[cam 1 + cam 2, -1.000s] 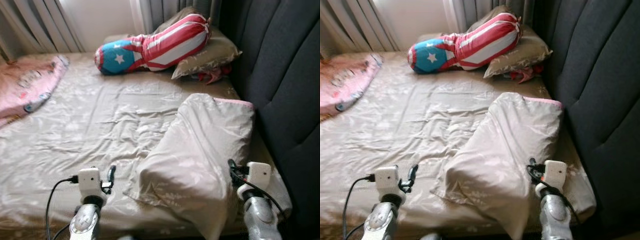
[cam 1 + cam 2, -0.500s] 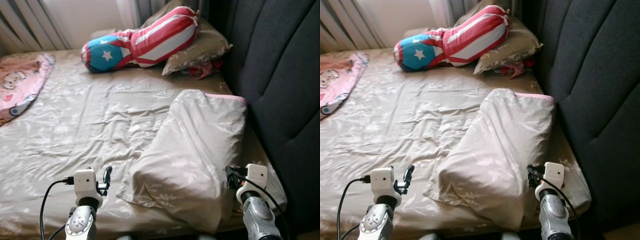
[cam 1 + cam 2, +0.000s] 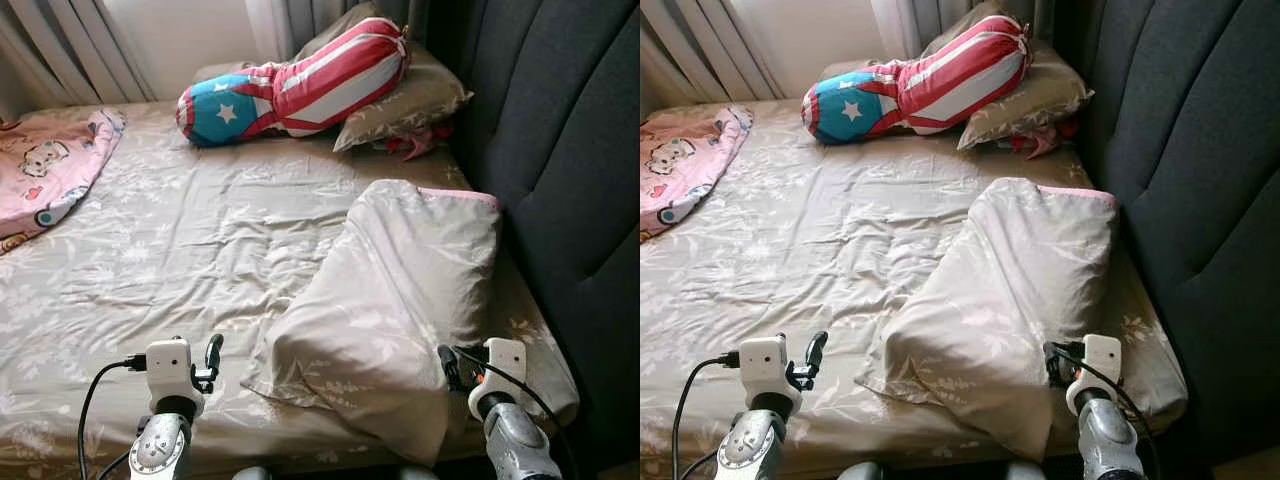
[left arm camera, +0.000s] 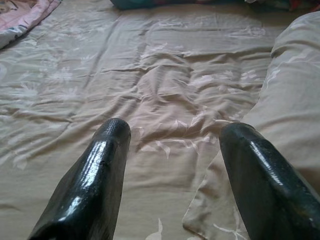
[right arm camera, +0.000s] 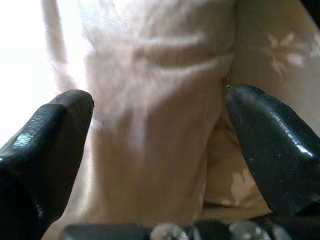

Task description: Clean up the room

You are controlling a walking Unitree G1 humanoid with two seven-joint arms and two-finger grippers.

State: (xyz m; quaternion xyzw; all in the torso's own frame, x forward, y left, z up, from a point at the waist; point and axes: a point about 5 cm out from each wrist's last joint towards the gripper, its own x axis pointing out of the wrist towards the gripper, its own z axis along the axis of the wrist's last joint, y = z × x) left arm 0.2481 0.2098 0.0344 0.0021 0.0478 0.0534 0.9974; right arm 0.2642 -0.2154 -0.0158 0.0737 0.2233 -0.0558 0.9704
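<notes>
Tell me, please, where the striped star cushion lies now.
In the head views the striped star cushion lies at the far end of the bed, leaning on a beige pillow beside the dark headboard, with the curtains behind it.

No readable text, labels, brands or numbers anywhere. Bolster (image 3: 300, 85): white stars on blue, red and white stripes, no lettering. Pink blanket (image 3: 45, 170): cartoon figures, no words legible. Sheet (image 3: 180, 250) and pillow (image 3: 400, 300): pale floral print, no writing.
</notes>
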